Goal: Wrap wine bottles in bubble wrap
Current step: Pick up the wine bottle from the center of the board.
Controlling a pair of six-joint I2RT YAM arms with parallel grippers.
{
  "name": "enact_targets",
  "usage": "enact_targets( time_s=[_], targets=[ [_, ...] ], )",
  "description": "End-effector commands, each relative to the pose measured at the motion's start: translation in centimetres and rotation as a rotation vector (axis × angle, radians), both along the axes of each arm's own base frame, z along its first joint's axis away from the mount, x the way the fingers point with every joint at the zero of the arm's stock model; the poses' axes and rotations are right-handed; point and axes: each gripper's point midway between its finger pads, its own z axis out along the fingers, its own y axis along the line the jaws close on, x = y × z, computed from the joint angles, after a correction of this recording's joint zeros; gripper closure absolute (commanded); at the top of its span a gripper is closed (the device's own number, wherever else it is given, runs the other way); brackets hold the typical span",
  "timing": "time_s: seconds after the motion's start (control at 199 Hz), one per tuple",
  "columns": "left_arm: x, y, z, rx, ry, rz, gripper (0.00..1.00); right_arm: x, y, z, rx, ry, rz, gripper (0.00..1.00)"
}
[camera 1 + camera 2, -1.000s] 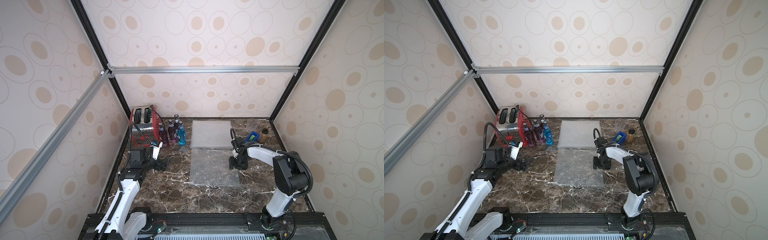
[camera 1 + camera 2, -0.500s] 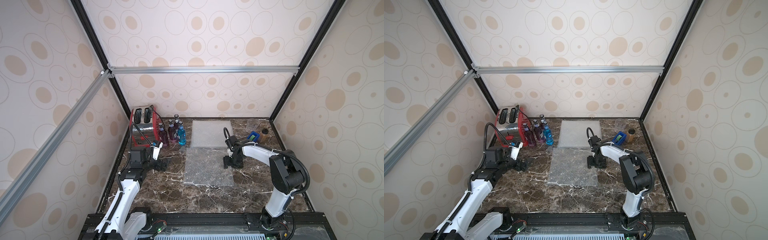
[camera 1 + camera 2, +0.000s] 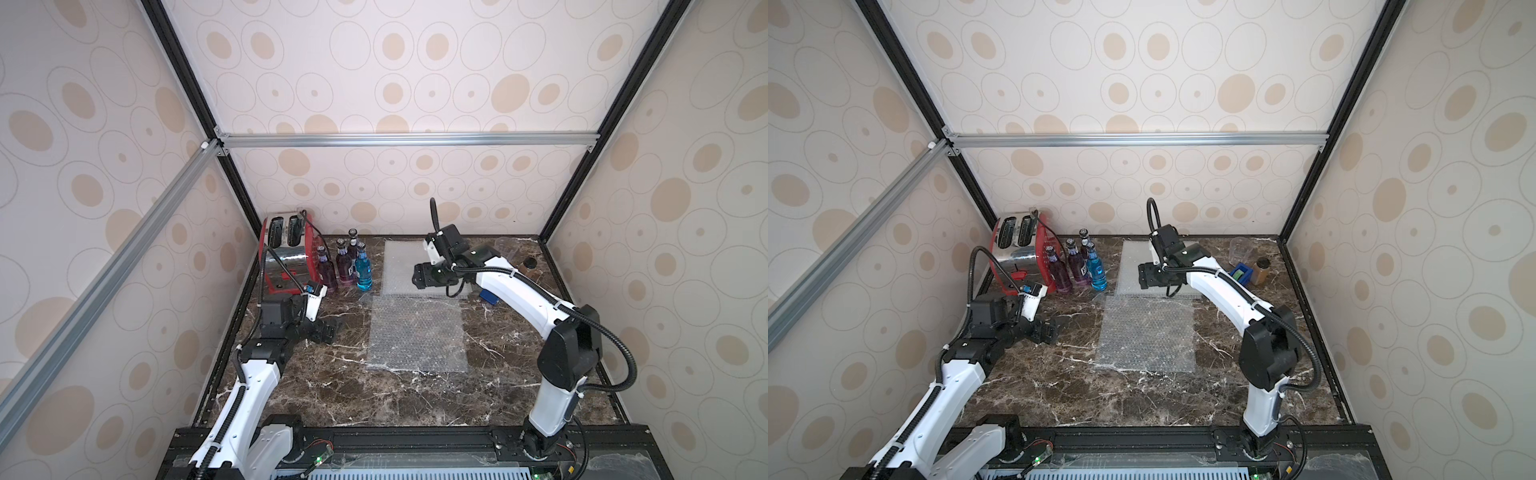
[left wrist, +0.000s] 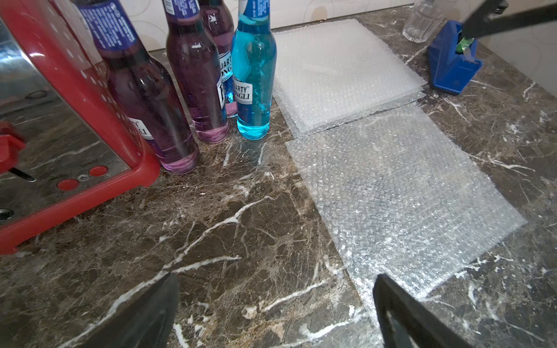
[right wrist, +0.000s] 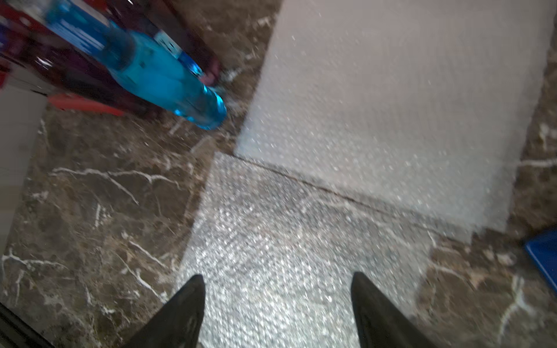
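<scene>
The blue bottle (image 4: 254, 75), beside 3 purple bottles (image 4: 196, 75), reads "UARTY NGLI".

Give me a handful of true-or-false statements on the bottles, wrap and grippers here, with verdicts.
1. All four wine bottles stand upright beside the red toaster. True.
2. The right gripper grips the blue bottle. False: its jaws are open and empty.
3. One bubble wrap sheet lies flat and unrolled on the robot's side of the stack. True.
4. The left gripper is shut on a sheet. False: it is open, holding nothing.
</scene>
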Motion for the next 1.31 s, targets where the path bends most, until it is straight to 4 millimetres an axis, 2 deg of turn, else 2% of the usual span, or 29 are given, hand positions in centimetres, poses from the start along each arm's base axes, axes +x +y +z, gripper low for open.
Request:
enact_targets(
  time_s=[0.0,0.11,0.281,0.417,0.582,0.653,0.693,0.708,0.723,0.884,0.929,1.044,1.11,1.18,1.265,1.295,1.3],
  targets=[
    [-0.5,-0.9,0.6,-0.005,-0.026,-0.056,0.01,2.4,4.3,0.6,0.07,-0.083,0.061,0.25],
    [-0.7,-1.2,0.4,0.001,-0.031,-0.078,0.01,4.2,8.2,1.8,0.133,-0.174,0.119,0.26],
    [-0.8,-1.5,0.5,-0.016,-0.024,-0.084,0.01,5.5,13.0,3.1,0.171,-0.309,0.213,0.26],
    [-0.9,-1.7,0.4,-0.021,-0.028,-0.09,0.01,6.7,15.3,3.5,0.171,-0.39,0.251,0.27],
    [-0.9,-1.8,0.5,-0.031,-0.026,-0.092,0.01,8.6,17.0,2.7,0.177,-0.439,0.267,0.31],
    [-0.9,-1.9,0.4,-0.032,-0.025,-0.094,0.01,9.3,17.6,2.3,0.183,-0.454,0.273,0.34],
    [-1.0,-1.9,0.5,-0.034,-0.025,-0.094,0.01,9.5,17.8,1.3,0.175,-0.446,0.273,0.36],
    [-1.0,-1.9,0.6,-0.035,-0.024,-0.095,0.01,9.7,18.0,2.4,0.19,-0.468,0.27,0.37],
    [-1.0,-2.0,0.6,-0.036,-0.024,-0.095,0.01,9.8,18.1,2.5,0.192,-0.473,0.269,0.38],
    [-1.0,-1.9,0.4,-0.031,-0.029,-0.096,0.01,10.7,18.8,1.2,0.202,-0.497,0.272,0.49],
    [-1.0,-2.0,0.5,-0.035,-0.026,-0.097,0.01,10.9,18.8,0.8,0.202,-0.497,0.267,0.54],
    [-1.0,-2.0,0.4,-0.032,-0.026,-0.098,0.01,11.0,19.2,0.6,0.21,-0.506,0.275,0.77],
    [-1.0,-2.0,0.4,-0.03,-0.031,-0.1,0.0,10.9,19.1,1.0,0.208,-0.509,0.282,0.9],
    [-1.1,-2.0,0.5,-0.035,-0.027,-0.101,0.0,10.4,18.7,2.2,0.207,-0.508,0.281,0.99],
    [-1.1,-2.0,0.7,-0.033,-0.031,-0.101,0.01,9.5,18.1,4.1,0.207,-0.51,0.287,1.0],
    [-1.1,-2.0,0.7,-0.033,-0.035,-0.101,0.01,9.0,17.9,5.5,0.217,-0.52,0.293,1.0],
    [-1.1,-2.0,0.7,-0.033,-0.035,-0.101,0.01,8.9,17.8,5.0,0.211,-0.508,0.295,1.0]
  ],
)
